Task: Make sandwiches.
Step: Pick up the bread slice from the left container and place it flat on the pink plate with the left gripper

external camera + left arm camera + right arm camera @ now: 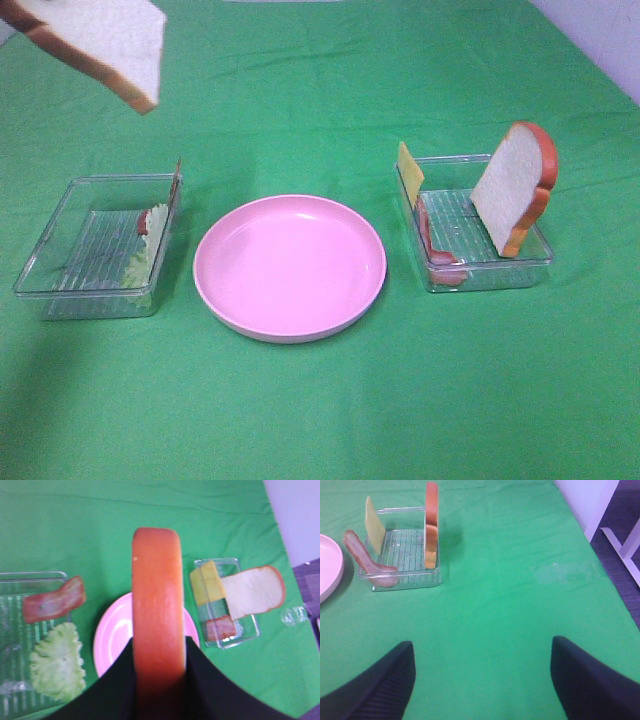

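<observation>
Bread sat closest to you: a slice [100,45] with white, spongy-looking faces and a smooth orange-brown crust. Your left gripper [159,645] pinched it narrowly across those faces, dark fingers [115,690] pressed to either side. Beneath that gripper, past the slice, lay a round, glossy pink plate [290,265]. Two clear ribbed trays flanked it on the green cloth [320,420]. In the left tray [60,230], on your left gripper's side, you had one frilly pale green lettuce [57,662] and one wavy red bacon [54,600] strip. The right tray [495,275] was ahead of your right gripper [482,642] and well apart from it. It held a second slice [512,185] leaning upright, one flat yellow cheese [374,524] square and a second bacon strip [367,562]. That made two slices, two bacon strips, one lettuce and one cheese. Your right gripper stood wide over the cloth, holding nothing.
</observation>
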You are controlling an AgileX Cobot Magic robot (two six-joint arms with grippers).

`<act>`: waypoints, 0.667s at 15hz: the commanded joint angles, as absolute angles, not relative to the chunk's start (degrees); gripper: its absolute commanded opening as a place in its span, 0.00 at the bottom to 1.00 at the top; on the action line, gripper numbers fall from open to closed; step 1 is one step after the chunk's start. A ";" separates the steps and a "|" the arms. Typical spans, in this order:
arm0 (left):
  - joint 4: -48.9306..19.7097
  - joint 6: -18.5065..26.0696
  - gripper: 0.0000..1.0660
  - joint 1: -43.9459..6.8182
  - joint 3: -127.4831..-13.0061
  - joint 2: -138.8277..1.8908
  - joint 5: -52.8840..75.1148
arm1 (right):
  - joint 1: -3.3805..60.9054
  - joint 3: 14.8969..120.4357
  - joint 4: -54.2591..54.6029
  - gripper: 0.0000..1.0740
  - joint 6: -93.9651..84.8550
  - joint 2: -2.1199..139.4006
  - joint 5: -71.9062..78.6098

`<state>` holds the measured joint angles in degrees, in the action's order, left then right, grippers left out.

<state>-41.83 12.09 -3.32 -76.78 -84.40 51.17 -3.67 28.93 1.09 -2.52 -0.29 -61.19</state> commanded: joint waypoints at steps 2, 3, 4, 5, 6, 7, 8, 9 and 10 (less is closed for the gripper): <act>-45.38 14.21 0.00 -11.29 -77.01 -90.41 51.45 | -3.90 28.93 0.97 0.66 -3.09 -1.20 -60.62; -45.49 14.21 0.00 -12.66 -77.01 -91.73 51.17 | -3.90 28.93 0.97 0.66 -3.09 -1.20 -60.62; -45.49 14.21 0.00 -15.07 -77.01 -94.14 49.96 | -3.90 28.93 0.97 0.66 -3.09 -1.20 -60.62; -45.49 13.92 0.00 -17.13 -77.01 -96.54 48.36 | -3.90 28.93 0.97 0.66 -3.09 -1.20 -60.62; -45.49 12.83 0.00 -20.28 -77.01 -101.70 44.23 | -3.90 28.93 0.97 0.66 -3.09 -1.20 -60.62; -45.49 12.49 0.00 -20.80 -77.01 -102.67 43.60 | -3.90 28.93 0.97 0.66 -3.09 -1.20 -60.62; -45.55 10.89 0.00 -21.66 -77.01 -104.97 42.17 | -3.90 28.93 0.97 0.66 -3.09 -1.20 -60.62; -45.89 9.00 0.00 -22.23 -77.01 -106.86 41.20 | -3.90 28.93 0.97 0.66 -3.09 -1.20 -60.62; -46.64 7.56 0.00 -22.98 -77.01 -108.92 40.39 | -3.90 28.93 0.97 0.66 -3.09 -1.20 -60.62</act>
